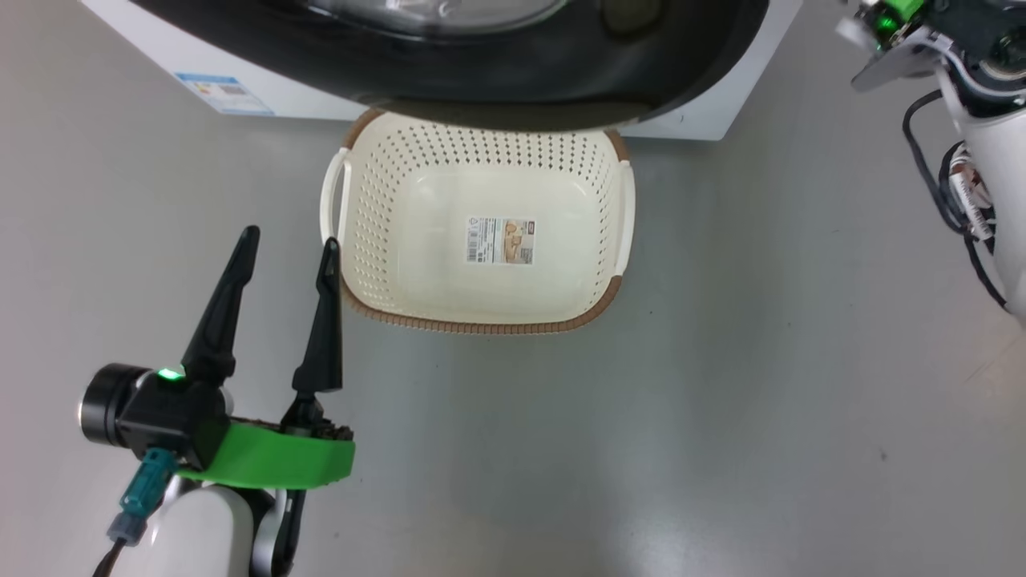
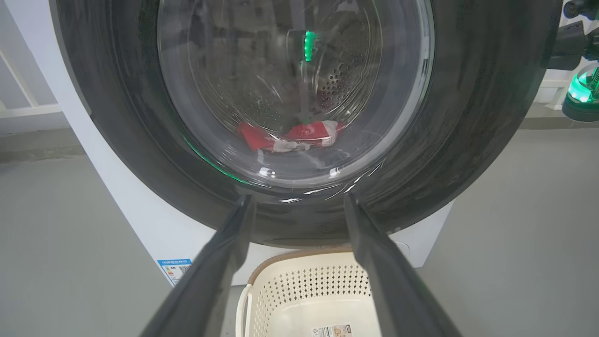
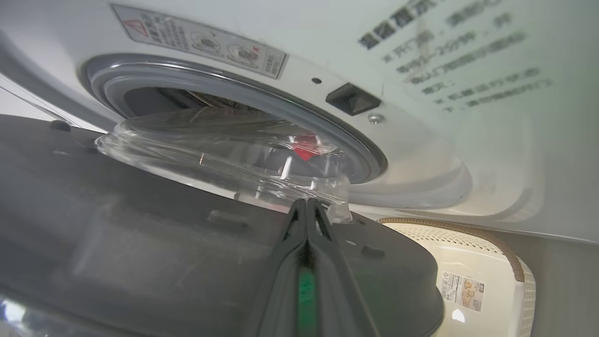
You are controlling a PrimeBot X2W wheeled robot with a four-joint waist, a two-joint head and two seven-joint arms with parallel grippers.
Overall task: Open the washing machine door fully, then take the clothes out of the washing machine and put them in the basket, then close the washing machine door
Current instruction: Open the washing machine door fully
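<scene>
Grey, smooth floor lies under the scene. At the near left, the left jaws stand wide apart and hold nothing. Their two long dark fingers point toward the far side, and the right-hand one ends just beside the left handle of the basket. Farther back on the left, a small blue label sits on a low corner of the white washing machine. In the middle, the cream perforated basket sits on the floor with a paper sticker on its bottom. Its far rim lies under the glossy black rim of the washing machine door. The door is partly open, its clear glass bowl standing a little out of the grey rubber ring. Through the glass, the red and white clothes lie low in the steel drum. The right jaws are pressed shut on nothing, and their fingers lie along the door's dark inner face. The pale right arm shows at the far right.
</scene>
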